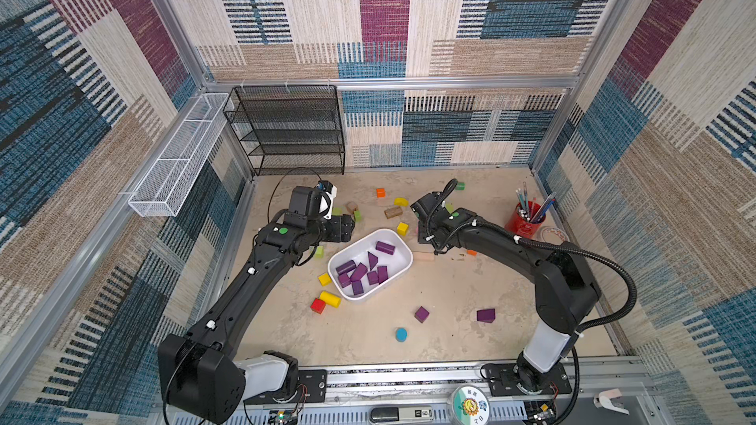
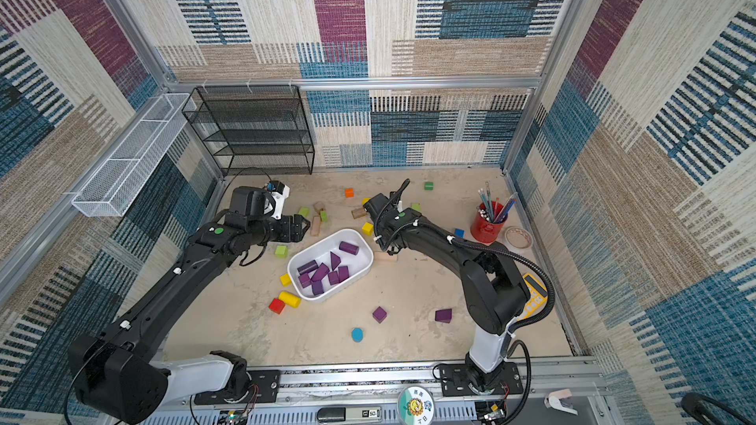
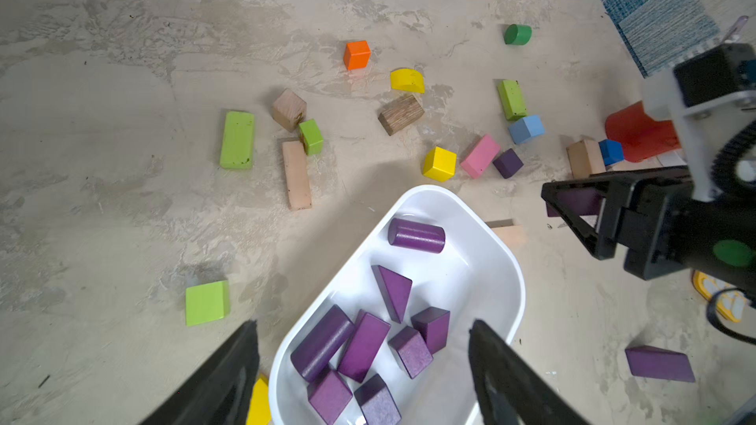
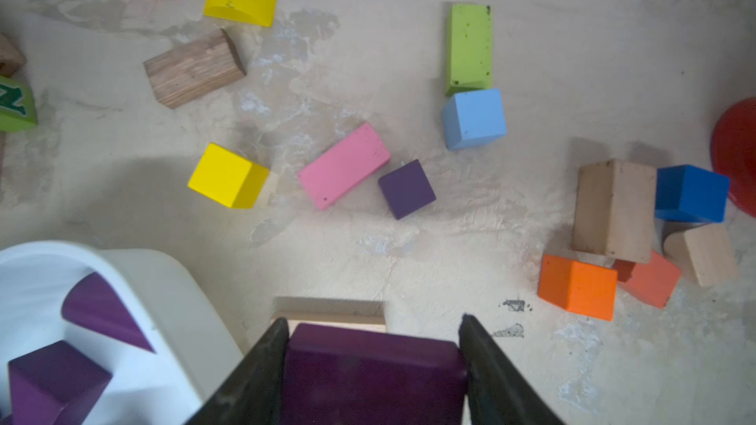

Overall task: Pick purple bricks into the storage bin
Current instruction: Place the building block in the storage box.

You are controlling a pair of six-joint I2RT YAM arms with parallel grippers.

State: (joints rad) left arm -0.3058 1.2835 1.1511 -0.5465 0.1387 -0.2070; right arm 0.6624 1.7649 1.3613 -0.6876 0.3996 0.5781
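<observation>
Right gripper (image 4: 373,320) has its fingers clamped on the flat sides of a purple brick (image 4: 372,365), hanging just outside the end of the white bin (image 4: 172,280), so I'd say we're mid-carry. Next move as I see it: slide over the rim and let go low, so it doesn't bounce off the 8 purple bricks (image 1: 358,272) lying inside. Left gripper (image 3: 364,325) is spread wide and empty above the bin, so the 2 arms might crowd each other there. Left to fetch: a cube (image 1: 421,314) and a slope-topped block (image 1: 485,315) on the near side of the table (image 1: 450,292), plus a darker little cube (image 4: 406,188) just beside the pink bar (image 4: 343,165). Bricks look like matte painted wood with crisp edges, flat faces easy to pinch, though the cylinder (image 3: 416,235) could roll. Bin is smooth glossy plastic with rounded corners, table is rough mottled beige
</observation>
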